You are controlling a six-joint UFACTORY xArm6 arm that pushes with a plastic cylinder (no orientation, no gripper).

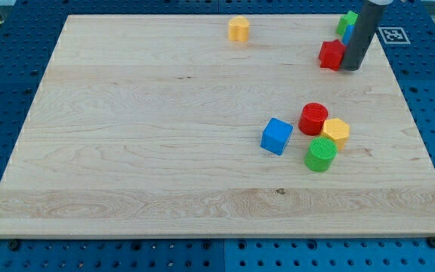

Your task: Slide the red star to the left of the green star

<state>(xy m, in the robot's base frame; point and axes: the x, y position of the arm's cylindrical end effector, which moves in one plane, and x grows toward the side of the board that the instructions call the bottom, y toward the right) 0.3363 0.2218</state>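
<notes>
The red star [331,54] lies near the view's top right of the wooden board. My tip [351,68] touches its right side, and the dark rod rises above it. The green star [348,20] sits just above and to the right of the red star, partly hidden by the rod. A blue block [347,34] shows as a sliver under the green star, next to the rod.
A yellow block [239,29] sits at the view's top centre. A cluster lies right of centre: blue cube [276,136], red cylinder [313,119], yellow hexagon block [336,131], green cylinder [321,154]. The board edge [399,68] runs close to the rod's right.
</notes>
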